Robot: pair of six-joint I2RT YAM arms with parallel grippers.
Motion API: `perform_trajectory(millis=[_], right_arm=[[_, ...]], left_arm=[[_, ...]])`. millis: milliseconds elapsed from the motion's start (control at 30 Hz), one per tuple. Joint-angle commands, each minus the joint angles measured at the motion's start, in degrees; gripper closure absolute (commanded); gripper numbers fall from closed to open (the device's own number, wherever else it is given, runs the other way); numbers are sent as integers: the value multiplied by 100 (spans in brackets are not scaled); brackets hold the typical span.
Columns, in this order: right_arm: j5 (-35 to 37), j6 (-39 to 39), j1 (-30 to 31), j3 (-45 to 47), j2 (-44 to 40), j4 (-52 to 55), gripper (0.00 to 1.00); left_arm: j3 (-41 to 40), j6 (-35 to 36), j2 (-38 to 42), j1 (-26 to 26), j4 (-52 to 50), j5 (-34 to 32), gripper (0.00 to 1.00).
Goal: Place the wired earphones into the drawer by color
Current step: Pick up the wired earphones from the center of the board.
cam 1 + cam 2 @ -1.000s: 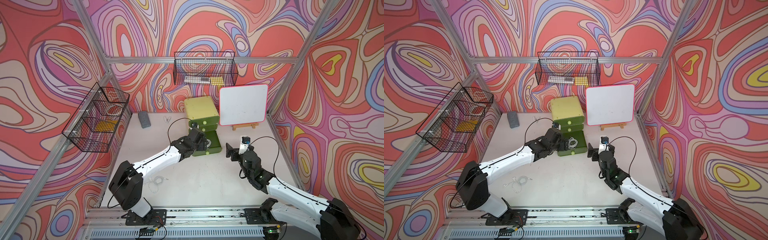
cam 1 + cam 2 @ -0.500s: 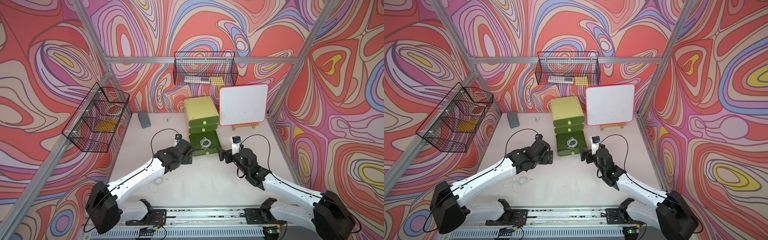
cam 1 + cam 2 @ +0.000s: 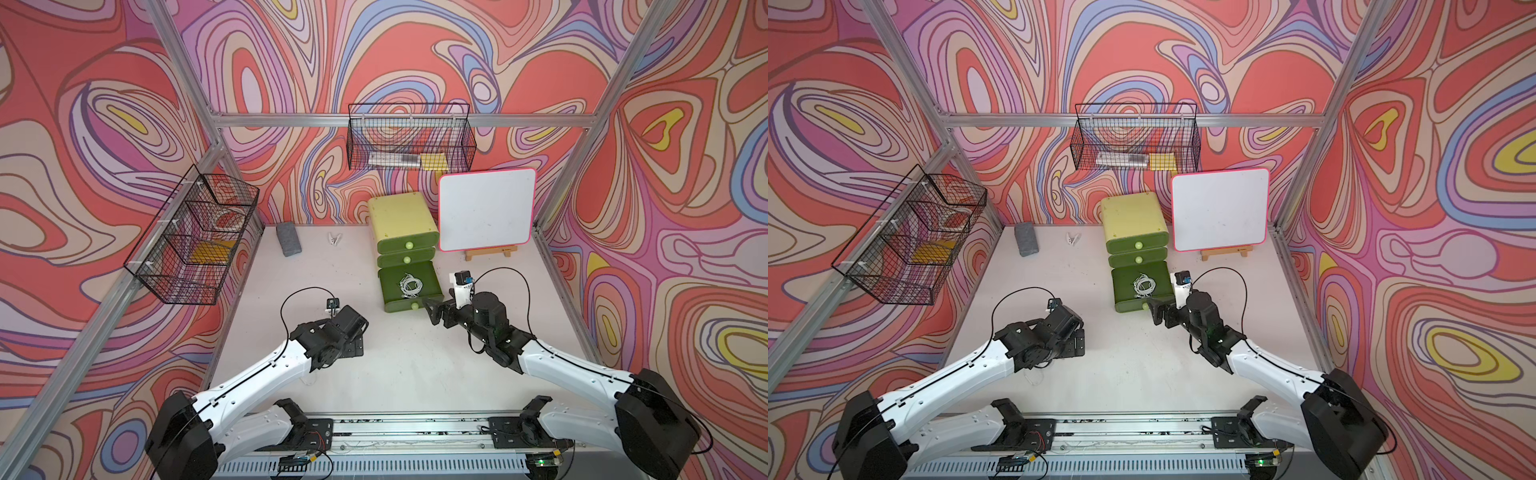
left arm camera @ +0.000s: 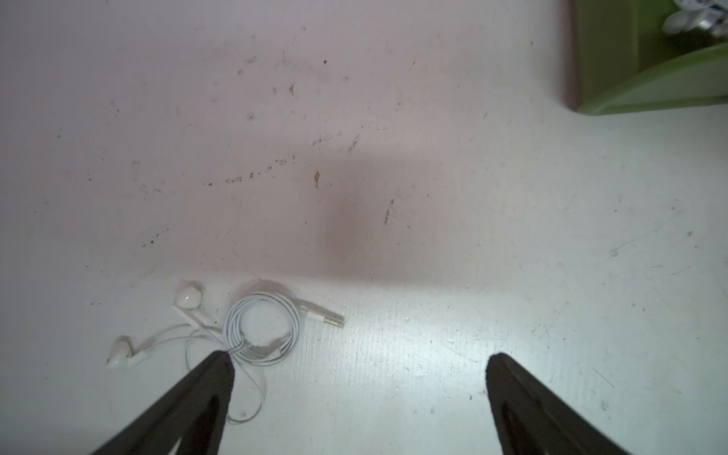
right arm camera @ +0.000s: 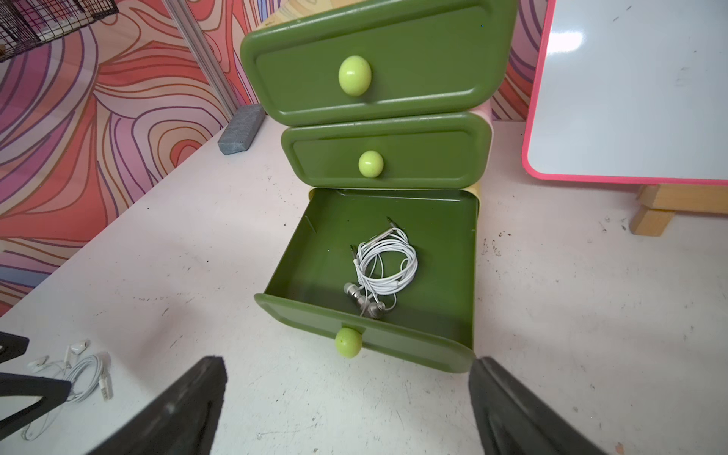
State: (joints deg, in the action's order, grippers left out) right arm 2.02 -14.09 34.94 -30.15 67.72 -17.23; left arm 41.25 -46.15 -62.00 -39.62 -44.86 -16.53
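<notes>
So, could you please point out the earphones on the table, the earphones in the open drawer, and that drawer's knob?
earphones on the table (image 4: pixel 272 352), left wrist view, coiled cable.
earphones in the open drawer (image 5: pixel 388 288), right wrist view, coiled cable.
drawer knob (image 5: pixel 348 342), right wrist view, centre.

Bright, even light from above. A soft shadow falls on the table (image 4: pixel 512 236) ahead of the left gripper (image 4: pixel 359 360), whose fingers (image 4: pixel 189 402) blur. Glare spots the whiteboard (image 5: pixel 630 90) beyond the right gripper (image 5: pixel 350 366).

Left claw (image 4: pixel 358 356), right claw (image 5: pixel 346 360) agape.
</notes>
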Motion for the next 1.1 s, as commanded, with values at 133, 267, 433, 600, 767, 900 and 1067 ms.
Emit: perform_trajectory(millis=[133, 267, 433, 600, 767, 900, 1067], right_arm=[[62, 28, -13, 139, -65, -96, 2], [140, 72, -13, 163, -97, -96, 2], [192, 99, -11, 176, -119, -96, 2], [220, 124, -9, 185, -128, -95, 2], [224, 132, -13, 190, -143, -78, 2], [246, 134, -13, 194, -154, -78, 2], [254, 134, -13, 192, -154, -78, 2]], left_arm=[[-460, -46, 36, 421, 343, 694, 3], [-571, 61, -119, 575, 531, 940, 3], [-627, 191, -366, 687, 753, 1174, 4], [-635, 264, -552, 782, 821, 1249, 4], [-722, 273, -618, 886, 882, 1301, 4], [-809, 265, -681, 946, 931, 1345, 4], [-874, 278, -769, 973, 1051, 1398, 4]])
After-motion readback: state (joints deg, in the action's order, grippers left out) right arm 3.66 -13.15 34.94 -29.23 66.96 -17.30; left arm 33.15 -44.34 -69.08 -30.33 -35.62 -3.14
